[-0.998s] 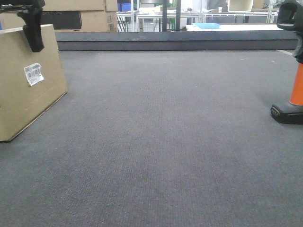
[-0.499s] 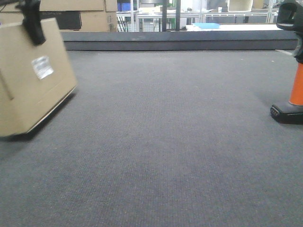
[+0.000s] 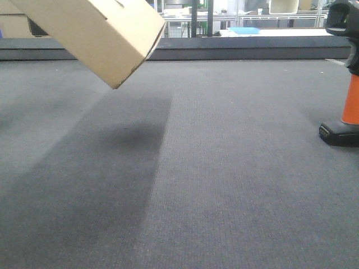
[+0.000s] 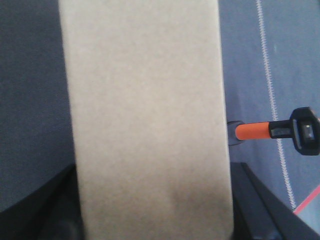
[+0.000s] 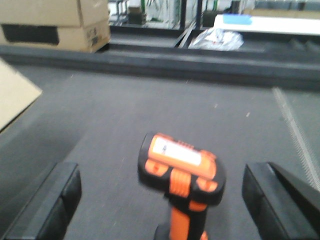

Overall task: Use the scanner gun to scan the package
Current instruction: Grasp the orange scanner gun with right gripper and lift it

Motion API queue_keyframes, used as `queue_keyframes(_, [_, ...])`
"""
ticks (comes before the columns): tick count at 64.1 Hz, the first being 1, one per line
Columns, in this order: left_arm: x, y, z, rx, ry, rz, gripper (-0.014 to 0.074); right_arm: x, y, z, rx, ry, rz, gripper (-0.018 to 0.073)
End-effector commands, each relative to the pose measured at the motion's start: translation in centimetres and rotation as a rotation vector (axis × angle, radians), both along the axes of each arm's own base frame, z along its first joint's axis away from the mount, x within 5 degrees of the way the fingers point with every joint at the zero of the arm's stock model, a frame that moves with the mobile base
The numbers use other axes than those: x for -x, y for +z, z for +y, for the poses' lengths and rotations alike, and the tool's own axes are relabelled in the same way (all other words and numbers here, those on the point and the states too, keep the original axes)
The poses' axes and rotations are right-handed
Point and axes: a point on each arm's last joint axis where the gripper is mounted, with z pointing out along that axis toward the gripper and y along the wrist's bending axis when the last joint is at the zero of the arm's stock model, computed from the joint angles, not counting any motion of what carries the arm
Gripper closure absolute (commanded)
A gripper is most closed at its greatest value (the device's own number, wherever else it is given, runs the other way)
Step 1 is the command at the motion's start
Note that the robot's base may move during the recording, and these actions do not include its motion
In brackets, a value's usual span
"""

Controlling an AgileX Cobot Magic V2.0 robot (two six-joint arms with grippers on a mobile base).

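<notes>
The package (image 3: 95, 31), a plain tan cardboard box, hangs tilted in the air at the upper left of the front view, with its shadow on the grey mat below. Its barcode label does not show. In the left wrist view the package (image 4: 147, 115) fills the middle, and my left gripper (image 4: 155, 210) is shut on it, with one dark finger on each side. The scanner gun (image 3: 352, 101) stands upright at the right edge of the front view, orange handle on black foot. My right gripper (image 5: 167, 200) is open, and the scanner gun (image 5: 180, 165) stands between its wide-apart fingers, untouched.
A raised dark ledge (image 3: 235, 50) runs along the back of the grey mat. Stacked cartons with a dark panel (image 5: 55, 25) stand behind it at the left. A crumpled plastic bag (image 5: 217, 39) lies beyond the ledge. A white line (image 4: 270, 75) marks the mat's right side.
The package has gone from resting on the mat at the far left to being lifted, tilted and carried rightward. Its label has turned out of sight. The scanner gun has not moved.
</notes>
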Motion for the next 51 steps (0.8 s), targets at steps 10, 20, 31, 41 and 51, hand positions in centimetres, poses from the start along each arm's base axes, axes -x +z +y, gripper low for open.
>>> queue_keyframes(10, [0.0, 0.6, -0.3, 0.078, -0.005, -0.013, 0.0707, -0.5, -4.9, 0.0, -0.023, -0.015, 0.053, -0.0001])
queue_keyframes(20, [-0.1, 0.0, -0.3, 0.078, -0.004, 0.005, 0.0707, -0.9, -8.0, -0.5, -0.054, -0.075, -0.054, -0.0001])
queue_keyframes(31, [-0.2, -0.1, -0.3, 0.078, -0.004, 0.011, 0.0707, -1.7, -10.1, -0.7, -0.112, -0.134, -0.018, -0.0001])
queue_keyframes(41, [-0.2, -0.2, -0.3, 0.078, -0.004, 0.013, 0.0707, -3.1, -10.7, -0.8, -0.1, -0.166, -0.016, -0.0001])
queue_keyframes(51, [-0.2, -0.2, -0.3, 0.078, -0.004, 0.013, 0.0707, -4.8, -11.4, -0.8, -0.078, -0.203, -0.031, -0.0001])
